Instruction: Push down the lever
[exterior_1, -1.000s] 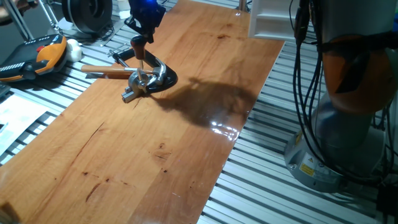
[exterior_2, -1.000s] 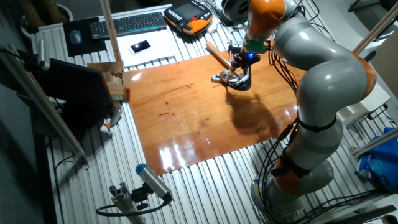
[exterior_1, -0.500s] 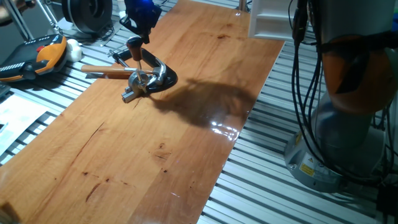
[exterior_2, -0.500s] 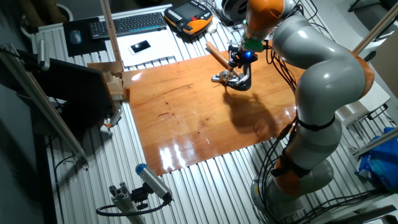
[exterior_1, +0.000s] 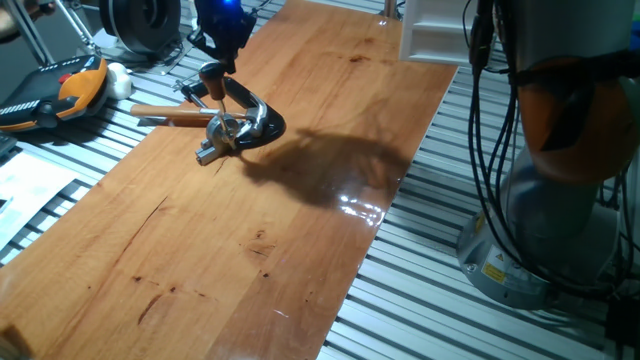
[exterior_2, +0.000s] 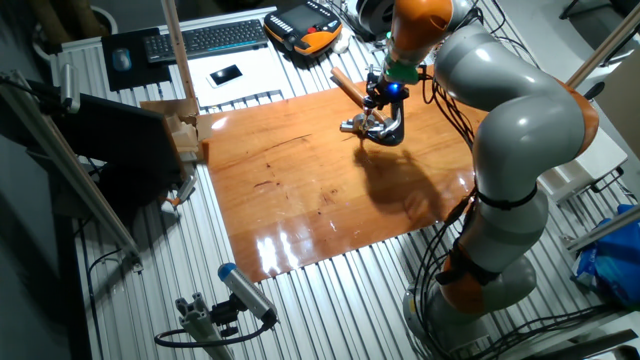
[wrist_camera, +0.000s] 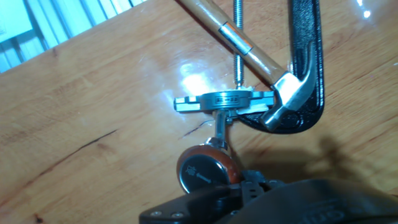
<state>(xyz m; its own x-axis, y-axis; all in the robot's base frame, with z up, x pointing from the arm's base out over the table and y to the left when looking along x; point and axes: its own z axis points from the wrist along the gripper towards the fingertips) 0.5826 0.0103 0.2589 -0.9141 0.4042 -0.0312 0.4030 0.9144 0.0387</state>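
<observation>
Hand view: the lever (wrist_camera: 219, 134) stands on the table, shaft running 12 to 6 o'clock, knob just at 12 o'clock of our gripper (wrist_camera: 249, 193); jaws' state we cannot tell.

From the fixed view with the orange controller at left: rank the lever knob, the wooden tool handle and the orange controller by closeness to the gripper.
1. Lever knob, just under the gripper.
2. Wooden tool handle, lower left.
3. Orange controller, far left, off the board.

I saw a glossy wooden tabletop (exterior_1: 300, 200); on it sat the lever's (exterior_1: 218, 95) chrome base (exterior_1: 225, 135), a black clamp (wrist_camera: 308, 74) and a wooden-handled tool (exterior_1: 165, 113).
</observation>
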